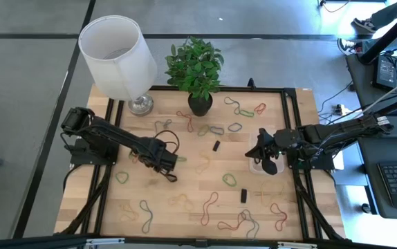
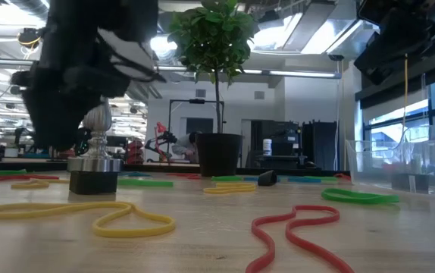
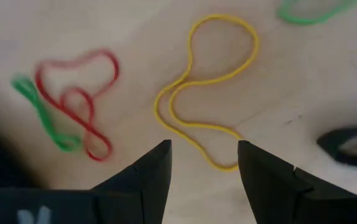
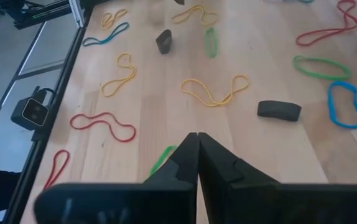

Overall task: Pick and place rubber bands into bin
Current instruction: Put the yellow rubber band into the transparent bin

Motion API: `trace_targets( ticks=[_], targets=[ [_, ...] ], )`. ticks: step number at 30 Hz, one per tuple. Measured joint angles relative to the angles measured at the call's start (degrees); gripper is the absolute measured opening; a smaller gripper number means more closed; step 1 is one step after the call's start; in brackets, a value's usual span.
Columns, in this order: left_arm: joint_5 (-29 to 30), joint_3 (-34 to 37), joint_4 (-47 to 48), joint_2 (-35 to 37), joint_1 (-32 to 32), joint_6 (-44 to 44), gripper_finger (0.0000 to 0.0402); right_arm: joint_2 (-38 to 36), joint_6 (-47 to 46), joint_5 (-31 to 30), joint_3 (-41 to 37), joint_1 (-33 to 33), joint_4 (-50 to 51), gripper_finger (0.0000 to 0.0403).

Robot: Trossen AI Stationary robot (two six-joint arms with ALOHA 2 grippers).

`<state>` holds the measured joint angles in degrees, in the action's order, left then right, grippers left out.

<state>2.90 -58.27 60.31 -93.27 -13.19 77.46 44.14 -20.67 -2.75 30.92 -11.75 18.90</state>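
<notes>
Rubber bands in red, green, yellow and other colours lie scattered flat on the wooden table (image 1: pixel 185 183). My left gripper (image 3: pixel 203 158) is open and hovers over a yellow band (image 3: pixel 206 87) near the table's middle left (image 1: pixel 169 166). The band's near end lies between the fingertips, and I cannot tell whether they touch it. A red band twisted with a green one (image 3: pixel 73 106) lies beside it. My right gripper (image 4: pixel 197 152) is shut over the clear plastic bin (image 1: pixel 255 166), which stands on the table's right side (image 2: pixel 407 163). A green band (image 4: pixel 162 160) shows beside its fingers. My right gripper is shut and empty; a short stretch of the green rubber band on the table below shows beside one finger. The fingers do not touch the band. The gripper hangs above the table over the bin, fingers slanting down toward the table's left.
A white lamp (image 1: pixel 119 48) and a potted plant (image 1: pixel 200 104) stand at the far edge. Small black blocks (image 1: pixel 216 146) (image 1: pixel 243 196) lie among the bands. A black frame (image 1: pixel 295 138) borders the table. Bands and a small black block lie between the two grippers.
</notes>
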Motion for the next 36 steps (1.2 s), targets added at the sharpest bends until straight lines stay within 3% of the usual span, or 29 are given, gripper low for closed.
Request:
trace_targets(
  ticks=[6,19,25,28,33,36],
  targets=[
    [0.3,3.0,-0.5,0.0,0.0,12.7,0.0171,0.0,1.1,0.0,0.0,0.0,0.0,0.0012],
    [-2.6,10.6,-13.8,0.1,-0.3,28.7,0.0143,0.0,1.2,0.0,0.0,0.0,0.0,0.0012],
    [-4.0,12.6,-14.6,0.4,-1.3,33.7,0.0127,0.0,-0.1,0.0,0.0,0.0,0.0,0.0012],
    [-4.0,12.7,-14.7,0.3,-1.6,33.4,0.0101,0.0,0.0,0.0,0.0,0.0,-0.2,0.0012],
    [-4.1,12.8,-13.8,0.3,-1.7,32.5,0.0017,0.0,0.0,0.0,0.0,0.0,-0.6,0.0012],
    [-4.2,12.6,-13.7,0.3,-1.7,29.8,0.0006,0.0,0.1,0.0,0.0,0.0,-1.1,0.0012]
  ],
)
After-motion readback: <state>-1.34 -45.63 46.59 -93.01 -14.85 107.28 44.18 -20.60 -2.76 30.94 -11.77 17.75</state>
